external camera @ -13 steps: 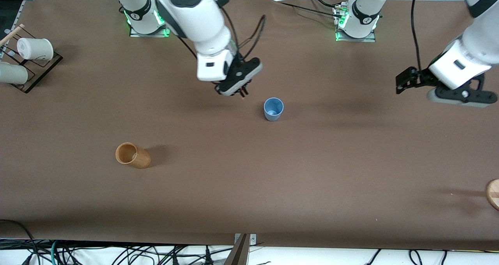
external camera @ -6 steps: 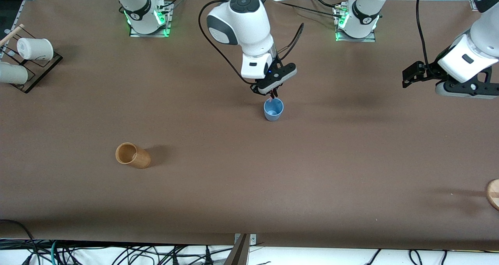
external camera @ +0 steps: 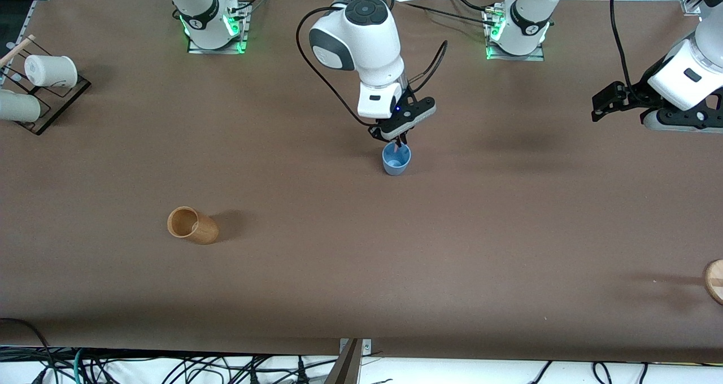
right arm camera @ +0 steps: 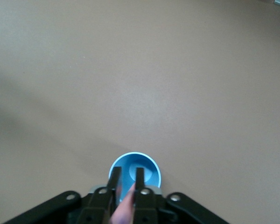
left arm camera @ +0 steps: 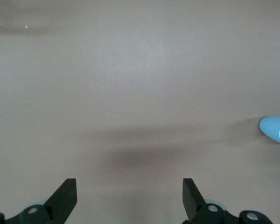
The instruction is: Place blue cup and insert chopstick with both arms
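The blue cup (external camera: 396,159) stands upright in the middle of the table. It also shows in the right wrist view (right arm camera: 135,169) and at the edge of the left wrist view (left arm camera: 276,130). My right gripper (external camera: 397,141) hangs right over the cup's rim, starting to open around the pale-pink chopstick (right arm camera: 126,207). The chopstick's lower end points down into the cup's mouth. My left gripper (external camera: 676,125) waits in the air over the left arm's end of the table. It is open and empty, with its fingers (left arm camera: 65,196) wide apart over bare table.
A tan wooden cup (external camera: 192,226) stands upright, nearer the front camera and toward the right arm's end. White cups (external camera: 51,70) sit on a black rack at that end. A round wooden piece (external camera: 714,281) shows at the left arm's end.
My right gripper carried the chopstick sideways from beside the blue cup to over it, then lowered toward the rim. My left gripper drifted a little toward its own end of the table.
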### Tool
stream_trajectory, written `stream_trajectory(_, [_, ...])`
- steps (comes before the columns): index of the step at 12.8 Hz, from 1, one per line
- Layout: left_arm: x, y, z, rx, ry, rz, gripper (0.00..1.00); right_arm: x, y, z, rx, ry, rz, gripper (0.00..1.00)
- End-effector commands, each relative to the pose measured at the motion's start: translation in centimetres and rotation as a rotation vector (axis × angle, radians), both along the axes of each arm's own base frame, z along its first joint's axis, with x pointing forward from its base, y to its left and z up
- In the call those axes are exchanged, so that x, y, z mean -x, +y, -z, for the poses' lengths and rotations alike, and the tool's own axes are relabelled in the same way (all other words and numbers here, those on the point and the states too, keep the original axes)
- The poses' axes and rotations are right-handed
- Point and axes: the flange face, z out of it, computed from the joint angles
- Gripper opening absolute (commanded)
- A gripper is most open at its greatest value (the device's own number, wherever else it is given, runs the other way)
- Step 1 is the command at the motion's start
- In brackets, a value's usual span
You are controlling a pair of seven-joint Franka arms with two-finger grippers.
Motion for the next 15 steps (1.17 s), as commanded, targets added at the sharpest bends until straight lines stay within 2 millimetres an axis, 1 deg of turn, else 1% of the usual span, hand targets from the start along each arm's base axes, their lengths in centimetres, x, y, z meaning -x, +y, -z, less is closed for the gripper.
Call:
stream_trajectory(1, [0.2, -0.1, -0.5, 0.018, -0.005, 0.009, 1.00, -0.9, -0.2, -0.6, 0.001, -0.013, 0.034, 1.00])
stream_trajectory(2, [0.2, -0.1, -0.5, 0.017, -0.005, 0.006, 1.00, -1.5, -0.8, -1.4, -0.001, -0.012, 0.047, 1.00])
stream_trajectory(3, [0.2, -0.1, -0.5, 0.017, -0.005, 0.006, 1.00, -2.3, -2.1, -2.2, 0.024, 0.004, 0.070, 1.00])
stream_trajectory(4, [0.2, -0.1, -0.4, 0.018, -0.002, 0.010, 1.00, -3.3, -4.0, -3.4, 0.056, 0.032, 0.104, 1.00])
stream_trajectory(5, [0.3, 0.0, -0.3, 0.017, 0.007, 0.010, 1.00, -4.9, -6.8, -5.1, 0.076, 0.053, 0.150, 1.00])
stream_trajectory(7, [0.4, -0.3, -0.4, 0.020, 0.013, 0.012, 1.00, -7.3, -12.3, -8.8, 0.121, 0.083, 0.203, 1.00])
stream_trajectory(8, [0.4, -0.6, -0.5, 0.018, 0.012, 0.013, 1.00, -8.3, -15.2, -10.0, 0.146, 0.114, 0.207, 1.00])
stream_trajectory(10, [0.3, -0.6, -0.4, 0.018, 0.013, 0.016, 1.00, -10.8, -21.5, -11.2, 0.211, 0.164, 0.198, 1.00])
stream_trajectory(11, [0.3, -0.5, -0.4, 0.018, 0.013, 0.018, 1.00, -11.6, -24.5, -11.6, 0.227, 0.190, 0.192, 1.00])
stream_trajectory(12, [0.3, -0.3, -0.4, 0.018, 0.013, 0.018, 1.00, -12.2, -27.6, -12.2, 0.204, 0.230, 0.208, 1.00])
stream_trajectory(14, [0.4, -0.1, -0.4, 0.018, 0.016, 0.015, 1.00, -12.5, -33.1, -13.6, 0.185, 0.283, 0.221, 1.00])
stream_trajectory(15, [0.3, -0.1, -0.3, 0.018, 0.018, 0.015, 1.00, -12.2, -36.0, -14.2, 0.198, 0.291, 0.213, 1.00])
